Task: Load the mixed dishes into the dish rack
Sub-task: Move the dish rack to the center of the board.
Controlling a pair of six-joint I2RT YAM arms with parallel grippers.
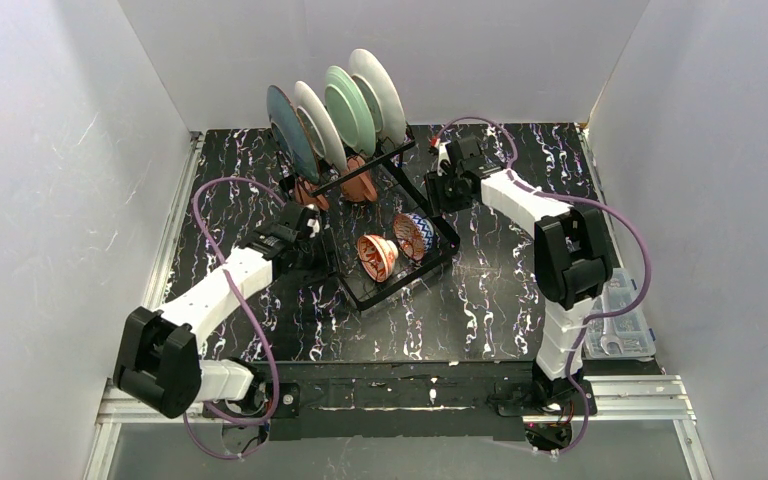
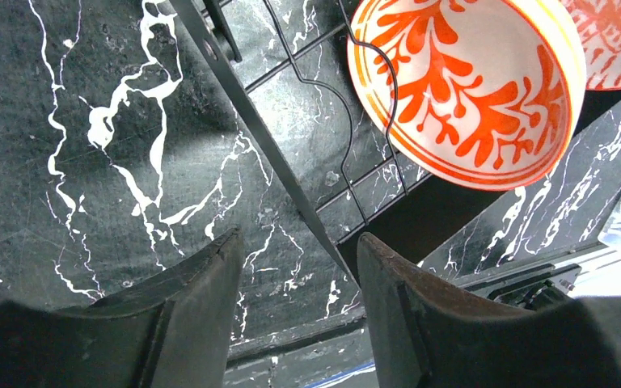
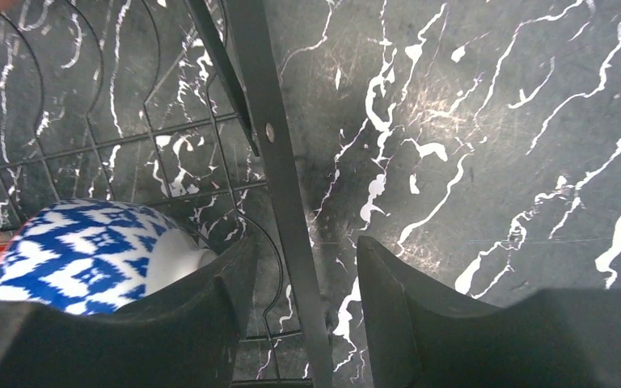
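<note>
Left gripper (image 2: 299, 246) is about half open, its fingers straddling a side rail of the dish rack (image 2: 251, 129) without clamping it. The right gripper (image 3: 303, 250) is set the same way on the opposite rail, jaws apart. On the rack's flat grid a red-patterned bowl (image 2: 461, 89) and a blue-patterned bowl (image 3: 89, 250) sit tipped on edge, with two terracotta mugs (image 1: 360, 185) beyond and four plates (image 1: 350, 105) upright in the far slots.
</note>
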